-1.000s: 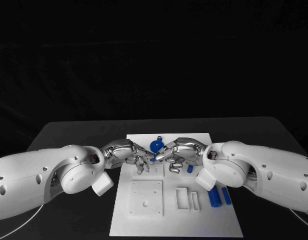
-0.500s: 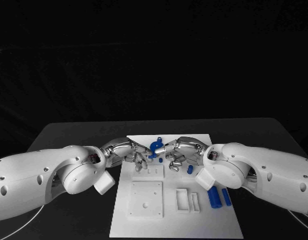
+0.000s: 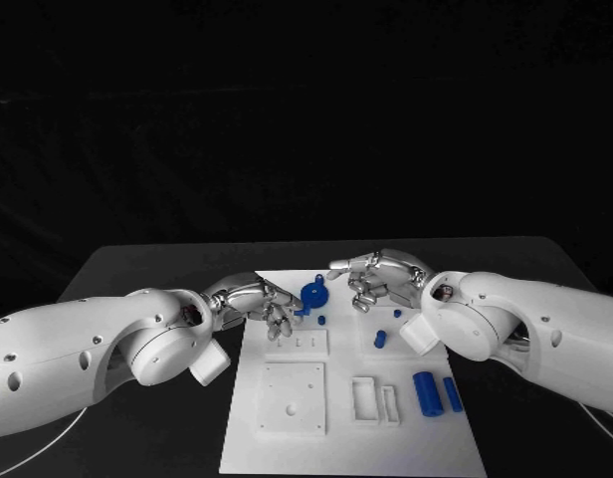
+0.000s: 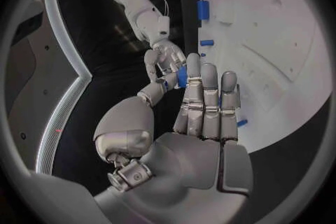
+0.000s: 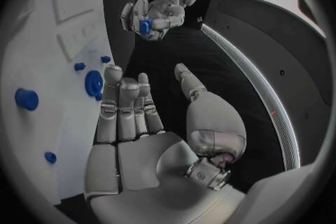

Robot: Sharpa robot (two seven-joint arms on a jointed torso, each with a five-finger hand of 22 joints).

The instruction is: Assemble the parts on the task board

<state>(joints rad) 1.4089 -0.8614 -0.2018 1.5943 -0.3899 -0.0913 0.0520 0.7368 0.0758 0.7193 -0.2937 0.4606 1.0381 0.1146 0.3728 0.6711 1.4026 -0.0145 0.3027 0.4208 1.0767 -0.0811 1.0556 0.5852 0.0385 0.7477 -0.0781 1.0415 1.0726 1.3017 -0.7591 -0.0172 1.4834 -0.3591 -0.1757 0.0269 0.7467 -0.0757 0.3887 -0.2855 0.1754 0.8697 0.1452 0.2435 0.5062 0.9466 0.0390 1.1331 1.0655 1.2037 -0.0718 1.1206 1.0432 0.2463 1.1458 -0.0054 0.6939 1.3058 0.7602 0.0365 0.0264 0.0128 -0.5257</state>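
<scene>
The right hand [image 3: 378, 277] was found withdrawn and spread empty, whereas the left hand [image 3: 261, 302] was seen pinching a small blue part [image 5: 145, 27] above the task board [image 3: 349, 438], so a handover was judged completed.

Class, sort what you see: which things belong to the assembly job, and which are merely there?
Job:
task board
blue disc part
blue cylinders
small blue part held by left hand
right hand

Merely there:
black table
</scene>
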